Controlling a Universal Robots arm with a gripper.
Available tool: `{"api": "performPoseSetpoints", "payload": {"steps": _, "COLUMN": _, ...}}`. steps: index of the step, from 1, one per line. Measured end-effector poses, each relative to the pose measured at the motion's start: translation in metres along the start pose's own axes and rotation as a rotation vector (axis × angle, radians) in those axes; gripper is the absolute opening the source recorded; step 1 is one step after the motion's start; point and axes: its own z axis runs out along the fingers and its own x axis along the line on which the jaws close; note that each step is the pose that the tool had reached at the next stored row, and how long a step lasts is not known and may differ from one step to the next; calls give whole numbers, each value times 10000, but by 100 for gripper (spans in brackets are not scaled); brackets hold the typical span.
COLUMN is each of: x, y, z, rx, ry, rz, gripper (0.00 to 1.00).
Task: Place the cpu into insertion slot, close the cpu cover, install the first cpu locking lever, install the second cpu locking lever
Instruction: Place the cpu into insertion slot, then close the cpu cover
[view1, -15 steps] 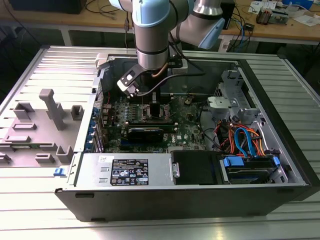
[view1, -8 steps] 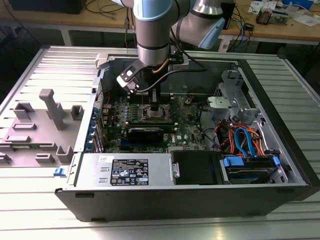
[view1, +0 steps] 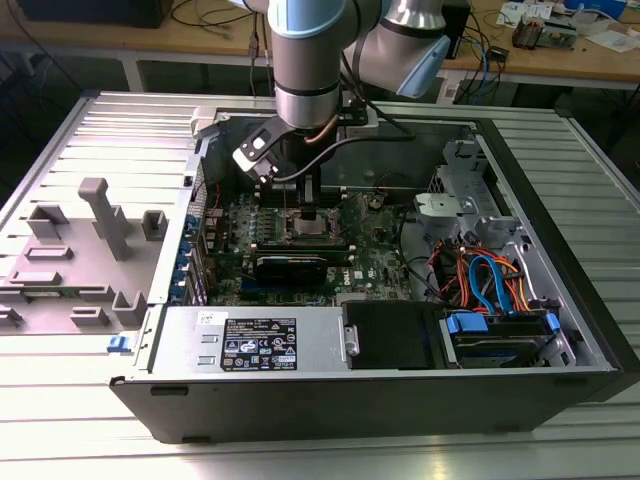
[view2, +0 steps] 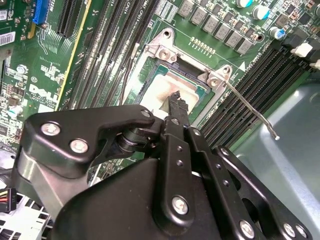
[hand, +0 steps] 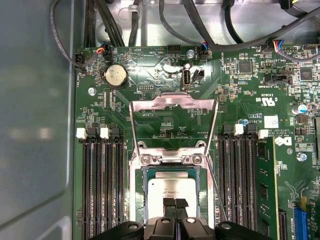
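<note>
The cpu (hand: 167, 189) lies flat in the socket (hand: 145, 200); the cpu cover (hand: 172, 102) stands swung open from the socket's hinge edge. The gripper (hand: 175, 203) hangs over the cpu — fingertips together, gripping nothing. One locking lever (view2: 250, 107) juts free beside the socket.

cpu (hand: 172, 191) in socket (hand: 146, 200) right under gripper (hand: 175, 203) tip, cpu cover (hand: 172, 106) lying open just beyond it, memory slots (hand: 102, 190) flanking both sides.

Silver arm (view1: 308, 75) with pale-blue joint caps (view1: 310, 15); black, screw-studded pincer (hand: 175, 203)
</note>
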Motion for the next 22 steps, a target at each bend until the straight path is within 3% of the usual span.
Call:
{"api": "performPoseSetpoints", "payload": {"steps": 5, "x": 0, "y": 1, "z": -18, "rx": 49, "ry": 0, "rz": -1, "gripper": 11}}
{"api": "performPoseSetpoints", "payload": {"steps": 16, "x": 0, "y": 2, "z": -43, "rx": 50, "ry": -1, "rz": -1, "gripper": 11}}
{"api": "performPoseSetpoints", "payload": {"steps": 22, "x": 0, "y": 6, "z": -105, "rx": 49, "ry": -2, "rz": -2, "gripper": 11}}
